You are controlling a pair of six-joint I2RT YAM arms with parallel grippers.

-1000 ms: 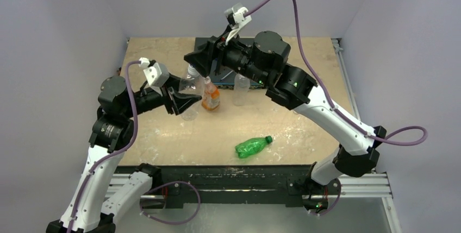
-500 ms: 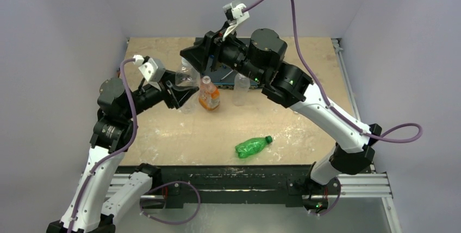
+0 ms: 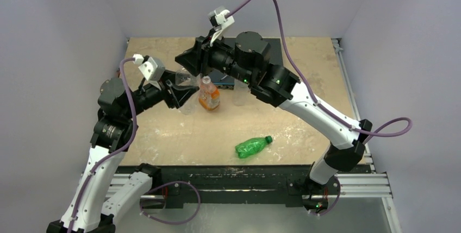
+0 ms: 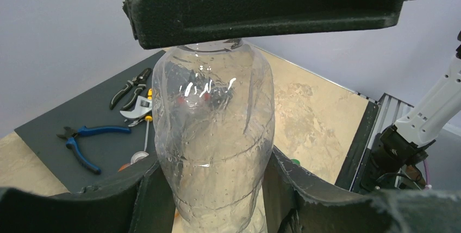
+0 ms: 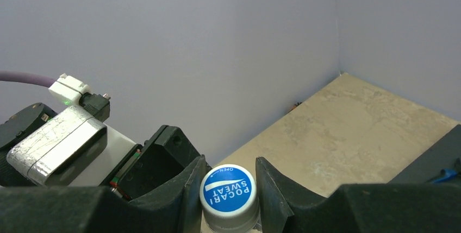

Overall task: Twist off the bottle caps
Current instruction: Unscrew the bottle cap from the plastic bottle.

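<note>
Our top cam sits up high at the near edge and looks down over the whole beige wooden tabletop [image 3: 163, 130], so that's our far, wide view. The left wrist cam rides right behind the left gripper [image 4: 212, 189] and looks along its fingers toward the right side of the table. It's super close, and the clear crinkled plastic bottle [image 4: 212, 124] fills the middle of the frame. The right wrist cam looks along the right gripper [image 5: 228, 181] toward the lilac wall [image 5: 190, 37], practically nose-to-nose with a white screw cap with a blue printed top [image 5: 228, 190]. We get that bottle in both the top and left wrist views, and each wrist cam catches part of the other gripper.
</note>
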